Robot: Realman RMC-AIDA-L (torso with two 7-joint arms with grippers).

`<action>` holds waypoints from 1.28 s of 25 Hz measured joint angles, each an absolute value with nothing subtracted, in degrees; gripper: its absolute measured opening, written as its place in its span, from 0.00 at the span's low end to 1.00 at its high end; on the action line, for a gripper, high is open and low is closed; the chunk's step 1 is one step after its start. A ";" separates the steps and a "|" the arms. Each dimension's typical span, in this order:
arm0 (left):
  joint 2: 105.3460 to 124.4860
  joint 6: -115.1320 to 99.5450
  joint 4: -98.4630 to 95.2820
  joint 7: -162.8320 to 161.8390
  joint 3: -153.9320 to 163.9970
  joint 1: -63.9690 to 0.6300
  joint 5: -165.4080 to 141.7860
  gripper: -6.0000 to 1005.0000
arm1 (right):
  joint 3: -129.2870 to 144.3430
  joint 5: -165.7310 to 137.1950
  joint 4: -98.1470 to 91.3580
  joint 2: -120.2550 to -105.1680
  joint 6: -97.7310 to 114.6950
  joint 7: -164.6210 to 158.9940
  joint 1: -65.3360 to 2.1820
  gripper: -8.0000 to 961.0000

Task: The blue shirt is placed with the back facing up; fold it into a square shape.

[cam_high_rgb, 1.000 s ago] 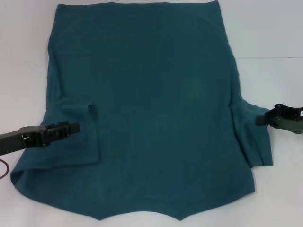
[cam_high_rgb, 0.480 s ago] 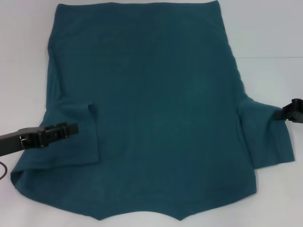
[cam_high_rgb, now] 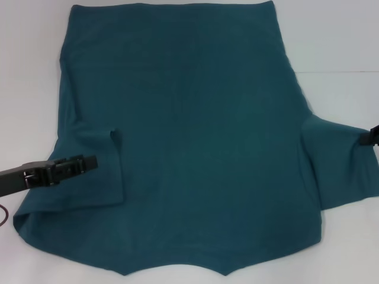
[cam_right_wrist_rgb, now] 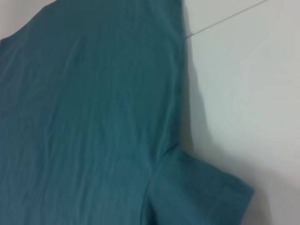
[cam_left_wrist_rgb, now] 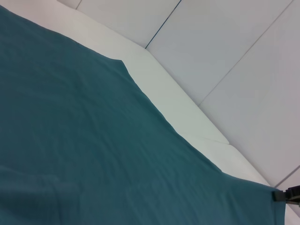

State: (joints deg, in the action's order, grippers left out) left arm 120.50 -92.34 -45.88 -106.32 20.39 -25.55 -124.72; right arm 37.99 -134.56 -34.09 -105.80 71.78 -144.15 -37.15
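The blue shirt point(cam_high_rgb: 189, 130) lies spread flat on the white table, plain side up, hem at the far side. Its left sleeve point(cam_high_rgb: 100, 192) is folded inward over the body. My left gripper point(cam_high_rgb: 92, 161) hovers low over that folded sleeve, pointing toward the shirt's middle. At the right edge of the head view, my right gripper point(cam_high_rgb: 371, 136) is shut on the outer edge of the right sleeve point(cam_high_rgb: 337, 165), which is stretched out sideways. The left wrist view shows the shirt point(cam_left_wrist_rgb: 93, 140) with that right gripper point(cam_left_wrist_rgb: 285, 195) at the sleeve's tip. The right wrist view shows the shirt point(cam_right_wrist_rgb: 93, 117) and the sleeve point(cam_right_wrist_rgb: 201, 192).
The white table point(cam_high_rgb: 337, 35) surrounds the shirt, with bare strips on the left and right. A thin seam point(cam_high_rgb: 337, 72) crosses the table at the right. A dark cable loop point(cam_high_rgb: 3, 214) shows at the left edge. Beyond the far table edge point(cam_left_wrist_rgb: 187, 108) stands a white panelled wall.
My right gripper has moved outward to the right, drawing the right sleeve out flat from its bunched fold. My left gripper has stayed almost still.
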 joint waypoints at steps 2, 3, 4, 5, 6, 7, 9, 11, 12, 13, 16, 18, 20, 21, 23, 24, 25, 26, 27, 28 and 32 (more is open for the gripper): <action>120.50 -92.35 -45.93 -106.44 20.39 -25.54 -124.72 0.51 | 37.95 -134.56 -34.67 -105.57 72.05 -144.41 -36.93 0.03; 120.50 -92.35 -45.98 -106.55 20.39 -25.55 -124.72 0.51 | 37.91 -134.55 -34.84 -105.48 72.21 -144.50 -36.89 0.03; 120.50 -92.36 -46.00 -106.65 20.39 -25.55 -124.72 0.51 | 37.87 -134.53 -35.00 -105.38 72.28 -144.64 -36.87 0.03; 120.50 -92.36 -46.03 -106.74 20.39 -25.57 -124.72 0.51 | 37.87 -134.50 -35.25 -105.31 72.35 -144.81 -36.89 0.03; 120.50 -92.37 -46.04 -106.80 20.39 -25.62 -124.72 0.51 | 37.86 -134.44 -35.57 -105.24 72.36 -144.98 -36.98 0.03; 120.50 -92.38 -46.04 -106.85 20.39 -25.68 -124.72 0.51 | 37.86 -134.44 -35.93 -105.21 72.40 -145.07 -37.23 0.03; 120.50 -92.38 -46.06 -106.95 20.39 -25.80 -124.72 0.51 | 37.96 -134.48 -36.31 -105.15 72.52 -145.10 -37.81 0.03; 120.50 -92.38 -46.06 -106.99 20.39 -25.87 -124.72 0.51 | 38.23 -134.53 -36.44 -104.86 72.84 -145.10 -38.66 0.03; 120.50 -92.38 -46.06 -107.02 20.39 -25.90 -124.72 0.51 | 38.32 -134.54 -36.56 -104.72 72.95 -145.11 -39.08 0.03; 120.50 -92.38 -46.06 -107.03 20.39 -25.92 -124.72 0.51 | 38.36 -134.56 -36.77 -104.61 73.06 -145.10 -39.45 0.03; 120.50 -92.37 -46.05 -107.10 20.39 -26.00 -124.72 0.51 | 38.49 -134.65 -37.46 -104.50 73.36 -145.11 -40.46 0.03; 120.49 -92.29 -45.97 -107.11 20.39 -26.01 -124.72 0.51 | 38.88 -135.14 -37.65 -104.58 73.84 -145.13 -41.30 0.03; 120.50 -92.19 -45.92 -107.13 20.39 -26.02 -124.72 0.51 | 39.29 -137.03 -37.70 -104.83 74.40 -145.51 -42.44 0.03; 120.50 -92.14 -45.90 -107.16 20.39 -26.01 -124.72 0.51 | 39.33 -138.41 -37.71 -104.95 74.67 -145.86 -42.97 0.03; 120.50 -92.07 -45.89 -107.33 20.39 -26.02 -124.72 0.51 | 39.36 -141.04 -37.71 -105.32 75.47 -146.47 -44.19 0.03; 120.50 -92.01 -45.88 -107.44 20.39 -26.01 -124.72 0.51 | 39.49 -141.97 -37.71 -105.50 76.02 -146.60 -44.71 0.03; 120.50 -92.01 -45.88 -107.44 20.39 -26.01 -124.72 0.51 | 39.69 -142.54 -37.71 -105.69 76.71 -146.65 -45.13 0.03; 120.50 -91.98 -45.88 -107.52 20.39 -26.01 -124.72 0.51 | 40.10 -142.79 -37.71 -105.84 77.07 -146.65 -45.50 0.03; 120.51 -91.92 -45.87 -107.57 20.39 -26.01 -124.72 0.51 | 40.50 -142.91 -37.73 -105.93 77.38 -146.68 -45.78 0.03; 120.53 -91.89 -45.88 -107.58 20.39 -26.02 -124.72 0.51 | 41.07 -142.97 -37.77 -105.97 77.60 -146.83 -46.06 0.03; 120.57 -91.84 -45.88 -107.62 20.39 -26.02 -124.72 0.51 | 41.91 -143.32 -38.49 -105.99 78.90 -147.27 -46.85 0.03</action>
State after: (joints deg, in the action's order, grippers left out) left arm 120.57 -91.85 -45.88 -107.62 20.39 -26.02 -124.72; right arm 41.91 -143.32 -38.49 -105.99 78.90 -147.27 -46.85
